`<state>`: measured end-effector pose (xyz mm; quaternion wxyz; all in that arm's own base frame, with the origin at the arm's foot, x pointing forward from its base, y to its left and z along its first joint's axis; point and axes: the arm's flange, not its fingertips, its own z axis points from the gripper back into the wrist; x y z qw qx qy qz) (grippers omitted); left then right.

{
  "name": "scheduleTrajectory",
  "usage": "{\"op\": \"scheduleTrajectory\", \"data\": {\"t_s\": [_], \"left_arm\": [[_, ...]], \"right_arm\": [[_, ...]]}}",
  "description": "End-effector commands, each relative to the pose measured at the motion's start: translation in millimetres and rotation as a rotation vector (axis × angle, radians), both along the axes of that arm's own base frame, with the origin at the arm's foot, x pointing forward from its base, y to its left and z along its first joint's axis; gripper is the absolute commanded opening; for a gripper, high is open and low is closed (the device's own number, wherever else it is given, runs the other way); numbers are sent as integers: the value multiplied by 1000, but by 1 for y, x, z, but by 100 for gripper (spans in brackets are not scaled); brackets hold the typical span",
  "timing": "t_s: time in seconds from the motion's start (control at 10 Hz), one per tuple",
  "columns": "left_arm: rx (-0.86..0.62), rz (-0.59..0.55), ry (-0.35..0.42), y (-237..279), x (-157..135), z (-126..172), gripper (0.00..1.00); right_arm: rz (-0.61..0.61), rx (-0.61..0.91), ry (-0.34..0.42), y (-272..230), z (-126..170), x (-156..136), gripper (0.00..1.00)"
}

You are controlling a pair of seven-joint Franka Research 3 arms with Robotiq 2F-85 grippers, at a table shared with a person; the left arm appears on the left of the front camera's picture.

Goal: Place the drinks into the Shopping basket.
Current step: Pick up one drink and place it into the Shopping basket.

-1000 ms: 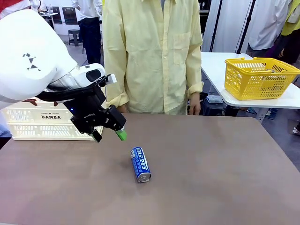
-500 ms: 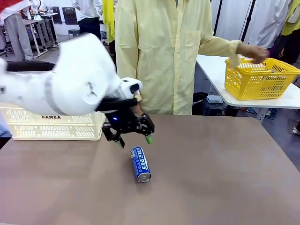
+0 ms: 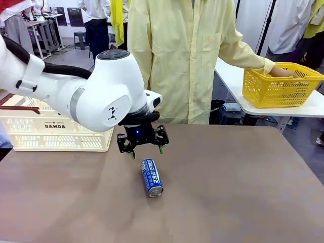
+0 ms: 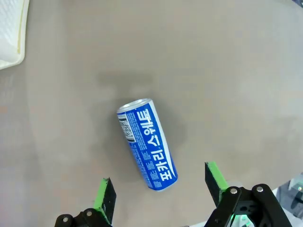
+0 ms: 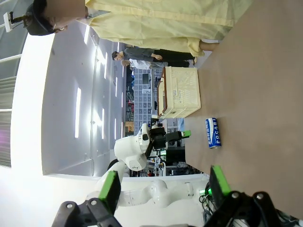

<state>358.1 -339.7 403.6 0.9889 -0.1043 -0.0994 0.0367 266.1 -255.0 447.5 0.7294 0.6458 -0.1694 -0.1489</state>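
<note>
Blue can (image 3: 152, 177) lying near the worktop (image 3: 243, 192) centre, under spread left fingers (image 3: 161, 150).
Shopping basket (image 3: 55, 131) at the far-left edge; left fingers wide, empty, above the can's far end; its long axis runs far-to-near, silver end nearest; right fingers (image 5: 217, 179) also wide.

can (image 3: 152, 177): blue, white lettering, silver top | Shopping basket (image 3: 55, 137): cream-white, slotted, dark red-brown rim | left gripper (image 3: 147, 152): black, green pads (image 4: 214, 175) | table (image 3: 238, 192): brown-grey | mesh basket (image 3: 279, 86): yellow | shirt (image 3: 187, 55): pale yellow
</note>
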Motion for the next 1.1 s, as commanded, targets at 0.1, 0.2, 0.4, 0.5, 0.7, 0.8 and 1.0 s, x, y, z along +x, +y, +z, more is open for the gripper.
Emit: {"op": "scheduleTrajectory", "data": {"t_s": [0.1,0.2,0.4,0.5,0.7,0.8,1.0], "left_arm": [[0,0,0,0,0,0,100],[-9,160,36,0,12,-5,100],[24,335,85,-4,17,-15,100],[9,298,93,-8,18,-19,100],[11,250,122,-12,23,-33,100],[7,234,146,-14,25,-42,100],[47,230,208,-16,31,-65,100]], "right_arm": [[2,14,4,-1,4,-1,100],[2,14,4,-1,4,-1,100],[2,14,4,-1,4,-1,100],[2,14,4,-1,4,-1,100],[2,14,4,-1,4,-1,100],[2,14,4,-1,4,-1,100],[2,14,4,-1,4,-1,100]]}}
